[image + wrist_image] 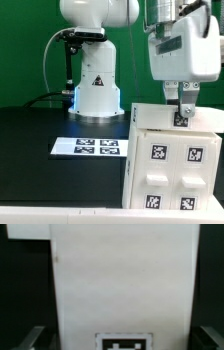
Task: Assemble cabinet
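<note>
- Cabinet (pixel 172 160) stands on the black table (pixel 40 125), at the exterior view's lower right; it is a large white box, and its near face carries several square black-and-white tags set in raised panels.
- On top of the box a thinner white panel (pixel 180 120) rises along the upper edge, with one tag of its own right below the claw.
- The robot's base (pixel 97 90) stands well behind the cabinet, toward the exterior view's left of it, with a blue glow at its foot.
- The arm reaches forward and hangs its white wrist housing over the cabinet's top edge.
- The gripper (pixel 181 104) points straight down, and its dark fingers meet the top of the thin panel by the tag.
- In the wrist view the panel (pixel 122 286) fills the middle as a tall white slab, with a tag (pixel 124 342) at its near end.
- In that view the two dark fingertips (pixel 30 339) show at either side of the slab, one at each side.
- The fingers are spread to the panel's width; whether they press on its sides or only stand just beside them cannot be told.
- The marker board (pixel 88 147) lies flat on the table between the base and the cabinet, a white sheet with four tags, near the cabinet's side but apart from it.
- A green wall (pixel 25 50) closes the scene behind the robot.
</note>
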{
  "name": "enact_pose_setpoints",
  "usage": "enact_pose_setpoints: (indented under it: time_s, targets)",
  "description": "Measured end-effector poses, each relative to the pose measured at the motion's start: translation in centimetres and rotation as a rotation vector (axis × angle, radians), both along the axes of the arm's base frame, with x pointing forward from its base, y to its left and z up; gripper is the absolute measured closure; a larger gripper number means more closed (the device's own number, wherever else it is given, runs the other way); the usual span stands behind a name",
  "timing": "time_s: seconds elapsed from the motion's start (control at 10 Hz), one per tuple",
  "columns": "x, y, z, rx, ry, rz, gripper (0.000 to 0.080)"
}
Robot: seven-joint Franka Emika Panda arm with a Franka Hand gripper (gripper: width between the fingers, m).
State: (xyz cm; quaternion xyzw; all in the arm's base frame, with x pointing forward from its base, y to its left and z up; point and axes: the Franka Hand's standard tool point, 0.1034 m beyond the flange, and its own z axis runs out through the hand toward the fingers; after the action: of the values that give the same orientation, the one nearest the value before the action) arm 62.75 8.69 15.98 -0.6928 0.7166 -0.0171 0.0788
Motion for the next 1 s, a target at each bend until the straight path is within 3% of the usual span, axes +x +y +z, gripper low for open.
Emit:
enact_pose_setpoints:
  time_s: [0.2,0.6,0.7,1.0]
  targets:
    - [0.3,-0.3,-0.3,0.098,-0.013,-0.37,0.0248]
    - [0.4,-0.3,-0.3,0.109,-0.012,-0.392,0.0248]
    - [0.1,-0.4,-0.2,0.097,0.003,-0.302,0.005]
    - [0.4,-0.7,2.0,0.084,0.042,0.072,0.0011]
